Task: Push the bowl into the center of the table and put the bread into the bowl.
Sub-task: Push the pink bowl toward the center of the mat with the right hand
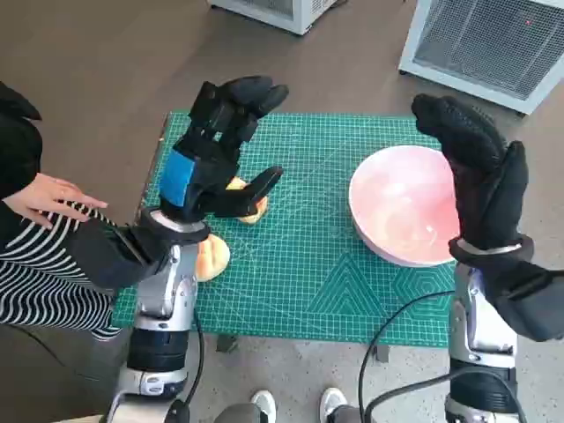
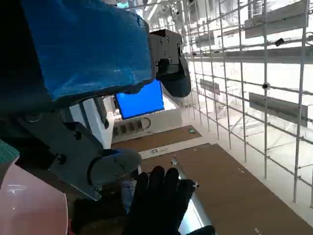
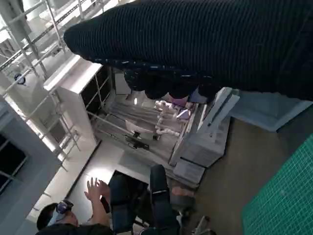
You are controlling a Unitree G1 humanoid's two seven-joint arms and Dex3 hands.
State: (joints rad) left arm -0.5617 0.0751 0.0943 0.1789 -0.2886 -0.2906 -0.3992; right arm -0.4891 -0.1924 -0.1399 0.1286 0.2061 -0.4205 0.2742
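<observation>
Beside mat (image 1: 308, 282), person's hand (image 1: 48, 198), white cabinets (image 1: 480, 40)

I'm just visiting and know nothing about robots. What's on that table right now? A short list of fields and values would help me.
surface: green cutting mat covering the small table
bowl: pink bowl, empty, on the right part of the mat, not at its centre
bread: two pieces; bread partly hidden under the left hand, second bread piece near the mat's left edge
left hand: left hand raised over the bread, fingers apart, holding nothing
right hand: right hand raised beside the bowl's right rim, fingers straight
bystander: a person's hand at the left
</observation>
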